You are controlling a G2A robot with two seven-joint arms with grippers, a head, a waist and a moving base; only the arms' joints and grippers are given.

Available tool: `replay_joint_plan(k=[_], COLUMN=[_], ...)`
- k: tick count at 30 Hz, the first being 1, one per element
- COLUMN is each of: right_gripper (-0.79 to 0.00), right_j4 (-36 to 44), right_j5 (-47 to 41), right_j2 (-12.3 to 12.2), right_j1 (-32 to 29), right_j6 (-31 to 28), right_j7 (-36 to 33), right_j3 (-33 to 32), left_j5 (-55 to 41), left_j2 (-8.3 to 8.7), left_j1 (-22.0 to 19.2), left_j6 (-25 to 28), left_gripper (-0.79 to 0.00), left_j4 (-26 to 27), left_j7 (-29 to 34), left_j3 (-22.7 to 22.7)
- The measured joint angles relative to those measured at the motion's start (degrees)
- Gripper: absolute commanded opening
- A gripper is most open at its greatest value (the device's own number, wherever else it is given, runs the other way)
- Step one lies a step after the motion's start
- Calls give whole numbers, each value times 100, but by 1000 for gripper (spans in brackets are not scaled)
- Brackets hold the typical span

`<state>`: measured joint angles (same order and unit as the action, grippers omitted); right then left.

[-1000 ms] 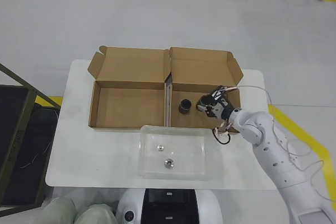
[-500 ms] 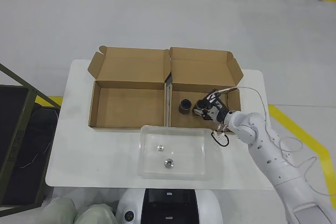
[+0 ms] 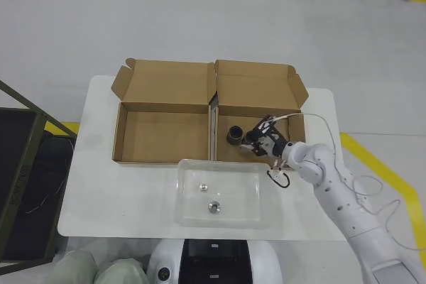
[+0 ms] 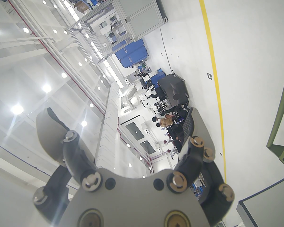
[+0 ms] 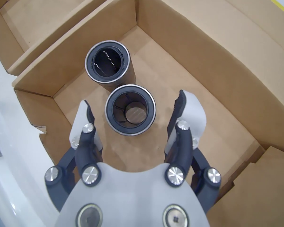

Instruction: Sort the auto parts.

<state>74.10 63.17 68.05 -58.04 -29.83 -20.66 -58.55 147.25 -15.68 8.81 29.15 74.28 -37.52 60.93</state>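
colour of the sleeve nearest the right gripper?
The sleeve is black with silver end rims; clearest in the right wrist view.

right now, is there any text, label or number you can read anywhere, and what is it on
No text here can be read.
Left box and right box: plain cardboard, no print visible.
Nearer black cylinder and farther black cylinder: no markings visible.
Blue cabinet in the room behind: white marks, too small to read.

Two black bushings (image 5: 130, 112) upright in right box (image 5: 203, 36).
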Motion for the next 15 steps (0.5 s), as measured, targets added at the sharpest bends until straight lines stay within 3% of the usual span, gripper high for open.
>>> replay_joint_plan(k=[15], right_gripper=[-52], right_j4=[1986], right_j5=[355], right_j2=[-190], right_j1=[-681], right_j6=[-40], right_j7=[-126], right_j3=[-557], left_j5=[0], left_j2=[0], left_j1=[0], left_j6=[0], left_gripper=[0], left_j4=[0], left_j7=[0], left_j3=[0])
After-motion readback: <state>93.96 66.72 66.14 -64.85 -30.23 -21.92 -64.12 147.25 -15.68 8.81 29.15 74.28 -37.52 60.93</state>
